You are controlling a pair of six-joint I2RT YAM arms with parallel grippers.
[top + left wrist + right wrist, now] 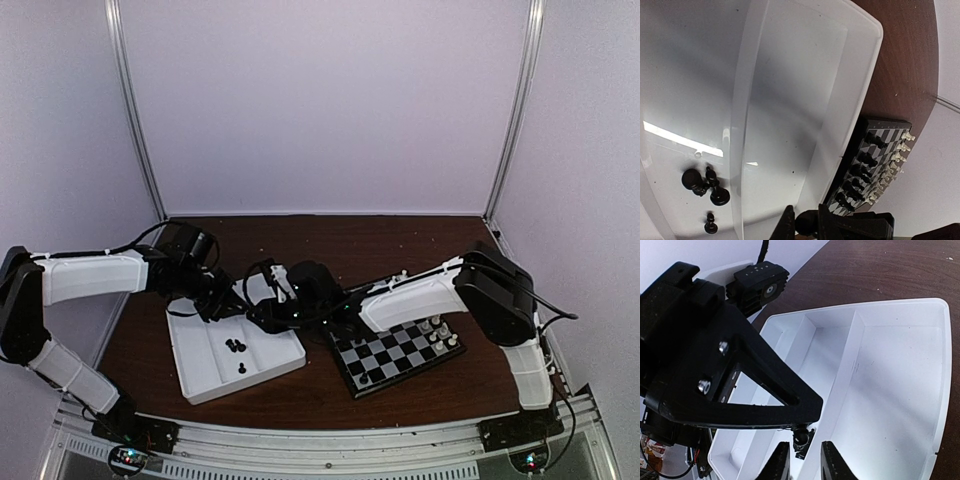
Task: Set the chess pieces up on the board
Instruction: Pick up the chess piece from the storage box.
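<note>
Now left fingers (824, 225) clenched on black piece (801, 439) over tray (890, 390); right fingers (830, 460) parted, flanking it.

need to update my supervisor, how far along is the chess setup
Done: the white pieces and a row of black pieces stand on the board.
In hand: the left pincer is shut on one black piece, and the right pincer brackets it, open, above the tray, which looks like a handover.
Left: a few loose black pieces lie in the tray.
</note>
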